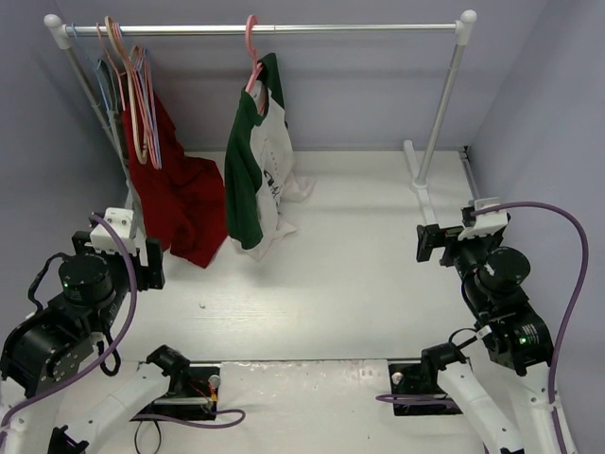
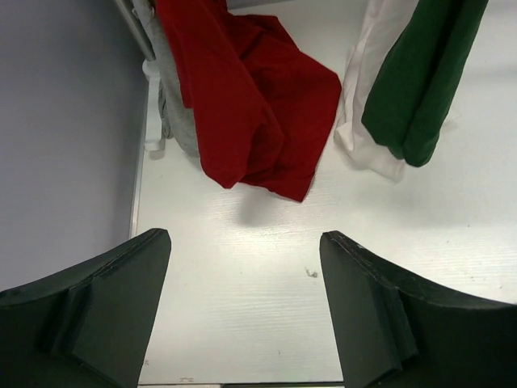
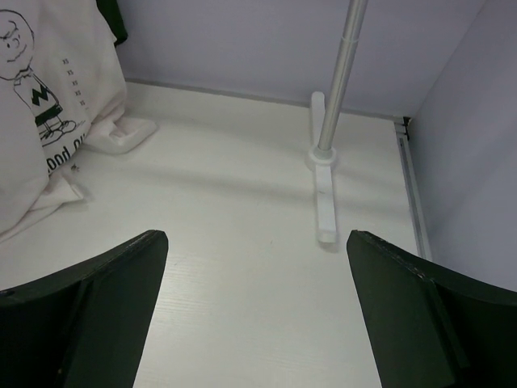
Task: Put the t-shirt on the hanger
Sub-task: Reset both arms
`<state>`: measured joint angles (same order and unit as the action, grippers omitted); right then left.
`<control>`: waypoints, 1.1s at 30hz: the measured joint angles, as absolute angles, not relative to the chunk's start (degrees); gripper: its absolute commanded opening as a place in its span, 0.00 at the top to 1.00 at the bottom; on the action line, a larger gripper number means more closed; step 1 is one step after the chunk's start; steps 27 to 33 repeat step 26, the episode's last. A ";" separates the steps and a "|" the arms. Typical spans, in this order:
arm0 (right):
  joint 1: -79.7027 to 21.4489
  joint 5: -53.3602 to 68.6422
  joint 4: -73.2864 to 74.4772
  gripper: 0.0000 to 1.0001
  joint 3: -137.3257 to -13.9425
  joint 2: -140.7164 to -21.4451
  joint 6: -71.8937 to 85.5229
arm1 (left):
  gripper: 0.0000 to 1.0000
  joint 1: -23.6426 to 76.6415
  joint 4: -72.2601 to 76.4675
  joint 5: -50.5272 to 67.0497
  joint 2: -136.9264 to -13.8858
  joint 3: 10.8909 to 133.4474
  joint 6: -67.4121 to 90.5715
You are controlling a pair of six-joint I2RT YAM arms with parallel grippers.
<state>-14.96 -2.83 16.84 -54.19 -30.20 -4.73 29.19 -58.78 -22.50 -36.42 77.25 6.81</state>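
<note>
Your t-shirt (image 1: 253,175) hangs from the pink hanger (image 1: 251,55), whose hook sits over the rail (image 1: 302,28) a little left of its middle. The shirt droops unevenly: a dark green shoulder rides up by the hanger, the white body falls below it, and the lowest folds rest on the table (image 1: 350,274). Just to its left you see the red garment (image 1: 184,213), which hangs from the left end of the rail near a cluster of other hangers (image 1: 132,90) and also reaches the table.

Your left gripper (image 1: 142,257) is held high at the left side, well apart from both garments. In its wrist view the fingers (image 2: 105,299) stand wide apart with only bare table between them, and the red garment and the green folds of the shirt lie ahead.

Your right gripper (image 1: 433,243) is at the right side, facing the shirt but well clear of it. Its wrist view shows the dark fingers (image 3: 105,307) spread wide with nothing between them. At the left edge of that view is the shirt's white front with its cartoon print (image 3: 28,77). The rack post (image 3: 339,73) and its foot (image 3: 325,198) stand ahead.

Neither gripper touches the shirt or the hanger.
</note>
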 measured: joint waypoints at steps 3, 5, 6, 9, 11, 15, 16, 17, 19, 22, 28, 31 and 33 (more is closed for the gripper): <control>-14.96 -3.31 17.61 0.00 -52.97 -30.20 -3.92 | 0.25 29.19 -58.85 -22.55 -35.64 74.76 6.57; -14.96 -3.86 18.24 0.00 -52.58 -30.20 -3.01 | 0.25 29.19 -59.00 -22.50 -35.70 73.01 6.57; -14.96 -4.19 18.46 0.00 -52.51 -30.20 -2.61 | 0.25 29.19 -59.27 -22.48 -35.75 72.20 6.59; -14.96 -4.78 18.61 0.00 -52.51 -30.13 -1.08 | 0.25 29.19 -59.59 -22.24 -35.77 70.24 6.61; -14.96 -5.21 18.59 0.00 -52.31 -29.89 -0.23 | 0.25 29.19 -59.68 -21.89 -35.77 69.25 6.63; -14.96 -6.07 18.68 0.00 -51.29 -28.69 0.78 | 0.25 29.19 -59.33 -21.41 -35.77 68.14 6.68; -14.96 -6.17 18.68 0.00 -51.09 -28.38 0.93 | 0.25 29.19 -58.96 -21.30 -35.77 67.79 6.70; -14.96 -6.26 18.70 0.00 -50.94 -28.14 1.13 | 0.25 29.19 -58.78 -21.23 -35.77 67.48 6.79; -14.96 -6.39 18.68 0.00 -50.81 -27.66 1.43 | 0.25 29.19 -58.08 -21.19 -35.77 66.57 7.11; -14.98 -6.66 18.68 0.00 -50.52 -26.87 1.56 | 0.25 29.19 -56.93 -21.04 -35.77 64.95 7.64; -15.18 -6.70 18.70 0.00 -49.93 -25.50 2.00 | 0.25 29.19 -55.35 -21.04 -35.77 62.85 8.19; -15.18 -6.70 18.70 0.00 -49.93 -25.50 2.00 | 0.25 29.19 -55.35 -21.04 -35.77 62.85 8.19; -15.18 -6.70 18.70 0.00 -49.93 -25.50 2.00 | 0.25 29.19 -55.35 -21.04 -35.77 62.85 8.19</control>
